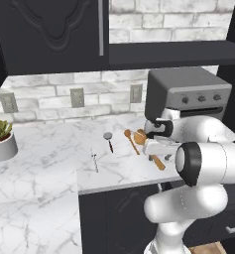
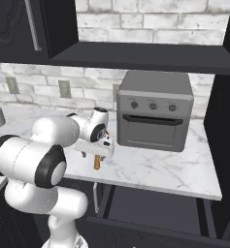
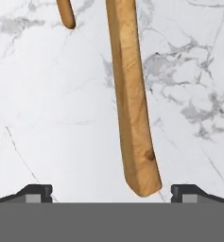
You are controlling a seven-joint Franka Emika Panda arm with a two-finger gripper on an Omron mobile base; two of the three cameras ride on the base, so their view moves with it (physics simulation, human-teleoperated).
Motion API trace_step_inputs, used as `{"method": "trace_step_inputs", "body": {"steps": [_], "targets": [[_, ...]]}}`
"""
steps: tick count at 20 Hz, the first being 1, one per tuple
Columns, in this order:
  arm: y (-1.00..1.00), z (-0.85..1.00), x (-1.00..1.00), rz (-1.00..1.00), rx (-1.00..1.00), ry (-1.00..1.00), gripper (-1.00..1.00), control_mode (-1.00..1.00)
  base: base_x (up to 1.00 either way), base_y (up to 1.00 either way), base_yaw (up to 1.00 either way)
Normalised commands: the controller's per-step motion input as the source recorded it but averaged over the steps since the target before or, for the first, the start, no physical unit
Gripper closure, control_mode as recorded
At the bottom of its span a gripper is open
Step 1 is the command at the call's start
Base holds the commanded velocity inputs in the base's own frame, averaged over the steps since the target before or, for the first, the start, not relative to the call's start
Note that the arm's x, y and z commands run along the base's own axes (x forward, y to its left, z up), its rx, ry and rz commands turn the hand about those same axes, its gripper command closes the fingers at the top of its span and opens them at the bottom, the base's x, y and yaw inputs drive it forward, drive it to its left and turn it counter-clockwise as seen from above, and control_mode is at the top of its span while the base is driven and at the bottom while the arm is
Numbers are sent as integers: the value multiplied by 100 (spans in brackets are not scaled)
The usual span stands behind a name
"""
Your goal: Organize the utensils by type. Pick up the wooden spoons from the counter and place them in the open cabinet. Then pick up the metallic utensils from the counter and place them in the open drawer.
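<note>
Two wooden spoons point(image 1: 132, 139) lay on the counter point(image 1: 49, 149) just to the left of the toaster oven point(image 1: 186, 92). The gripper point(image 3: 111, 191) was held low over the longer spoon's handle point(image 3: 132, 108), jaws spread wide to straddle it, nothing yet gripped.

Bare counter point(image 3: 47, 118) flanks the long spoon's handle point(image 3: 132, 108); short spoon point(image 1: 131, 141) just beside, oven point(image 1: 186, 92) blocks to the right.
</note>
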Motion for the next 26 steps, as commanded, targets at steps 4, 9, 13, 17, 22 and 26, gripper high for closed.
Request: {"method": "trace_step_inputs", "body": {"steps": [4, 9, 13, 17, 22, 26], "targets": [[3, -19, 28, 0, 2, -18, -100, -100, 0, 0, 0], [0, -26, 25, 0, 0, -15, -100, -100, 0, 0, 0], [0, -26, 33, 0, 0, -8, -100, -100, 0, 0, 0], [1, -24, 27, 0, 0, -2, -100, -100, 0, 0, 0], [0, -28, 15, 0, -3, 0, -100, -100, 0, 0, 0], [2, -47, -4, 0, -12, -2, 100, -100, 0, 0, 0]]}}
